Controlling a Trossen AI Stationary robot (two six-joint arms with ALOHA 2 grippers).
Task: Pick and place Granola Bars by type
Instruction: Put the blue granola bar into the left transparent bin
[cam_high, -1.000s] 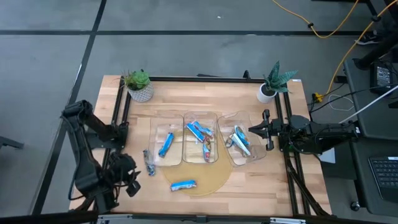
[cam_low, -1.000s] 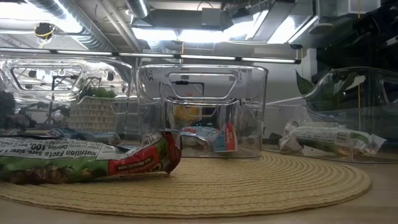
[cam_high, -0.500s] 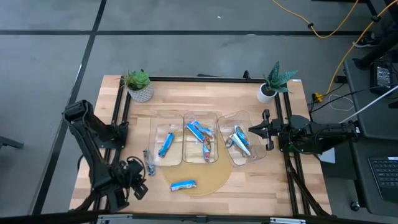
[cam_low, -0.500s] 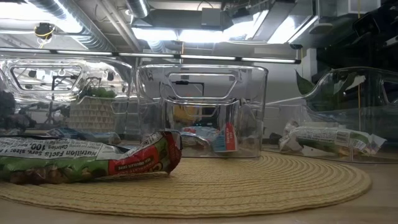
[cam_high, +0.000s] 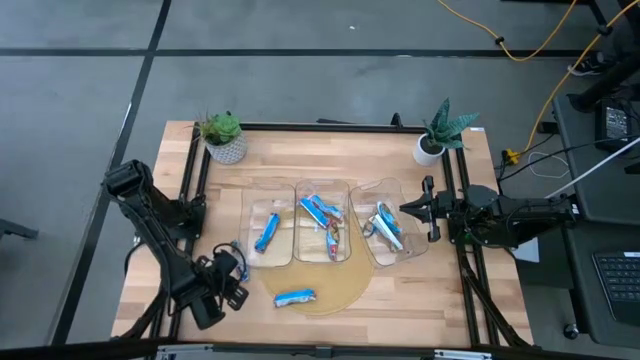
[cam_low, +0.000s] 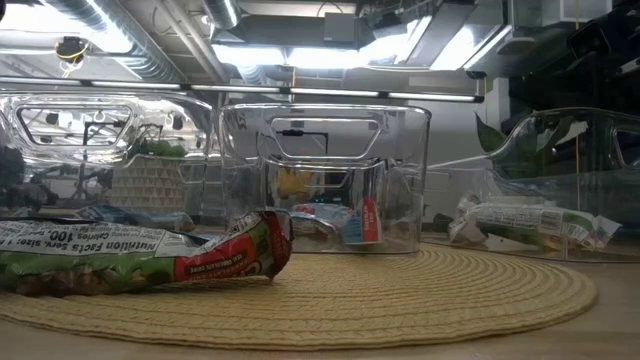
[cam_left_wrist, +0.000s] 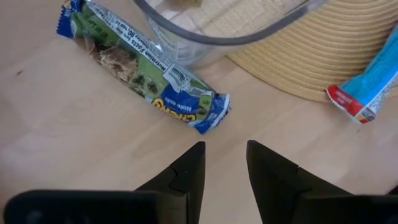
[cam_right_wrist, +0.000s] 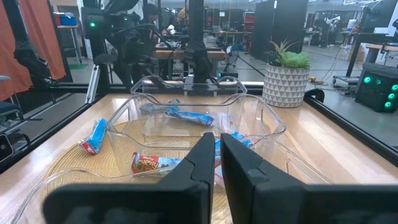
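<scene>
Fingers of the left gripper (cam_left_wrist: 224, 163) stand apart, empty, over bare wood; a green-and-blue granola bar (cam_left_wrist: 144, 74) lies at 11 o'clock, beside a clear bin (cam_left_wrist: 217, 28). The right gripper (cam_high: 428, 210), nearly closed, waits by the right bin (cam_high: 395, 236).

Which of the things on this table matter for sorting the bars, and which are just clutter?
For the job:
- green bar on bare wood, ahead of the left claw
- blue bar on the mat
- bars already in the bins
- three clear bins

Just lying about:
- two potted plants
- woven mat

Right claw waits by the right-hand bin.
</scene>
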